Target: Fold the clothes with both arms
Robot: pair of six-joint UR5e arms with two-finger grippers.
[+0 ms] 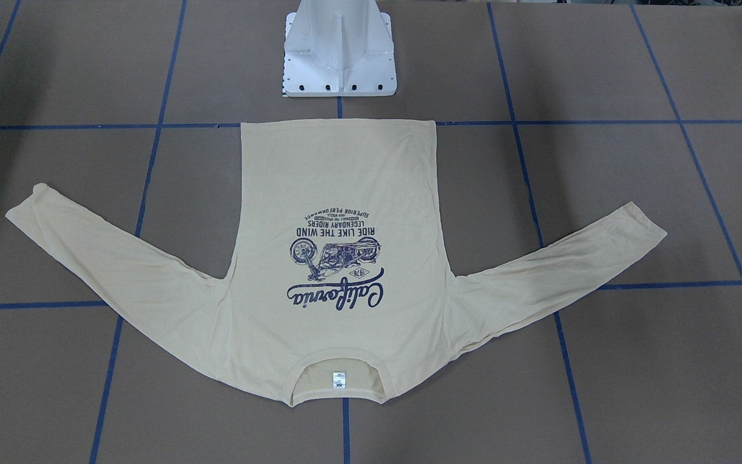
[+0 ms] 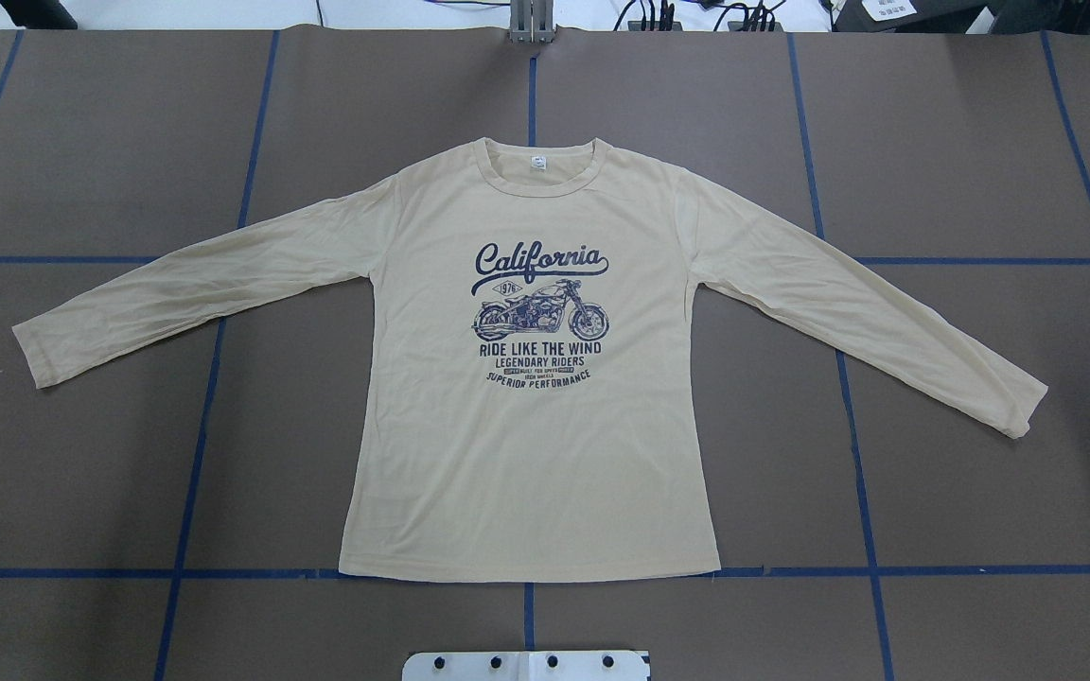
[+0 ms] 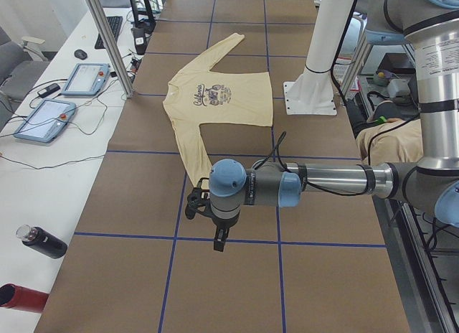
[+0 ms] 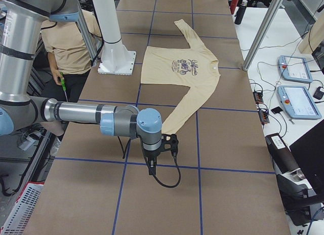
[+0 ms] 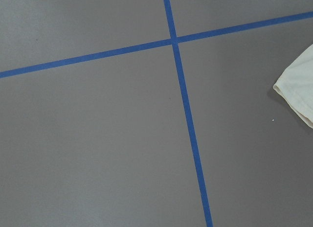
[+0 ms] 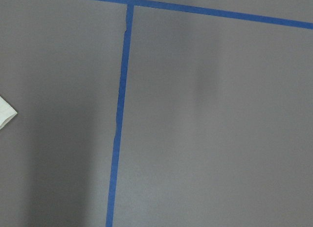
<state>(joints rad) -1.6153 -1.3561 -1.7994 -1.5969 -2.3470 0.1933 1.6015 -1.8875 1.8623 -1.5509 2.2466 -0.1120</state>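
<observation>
You're at square one — the pale cream-yellow long-sleeved T-shirt (image 2: 526,454) lies flat, unfolded, print up on the brown blue-taped surface (image 2: 81,473), with the black left pincer (image 3: 217,236) and right pincer (image 4: 151,166) hovering either side — can't tell if they're wide or narrow.

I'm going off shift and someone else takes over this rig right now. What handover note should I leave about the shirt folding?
Left gripper: above the table beside the left cuff, off the T-shirt; open or shut unclear.
Right gripper: same, beside the right cuff.
T-shirt: flat, print up, sleeves spread, collar away from the base.
Done: nothing folded.
Left: every fold.
</observation>
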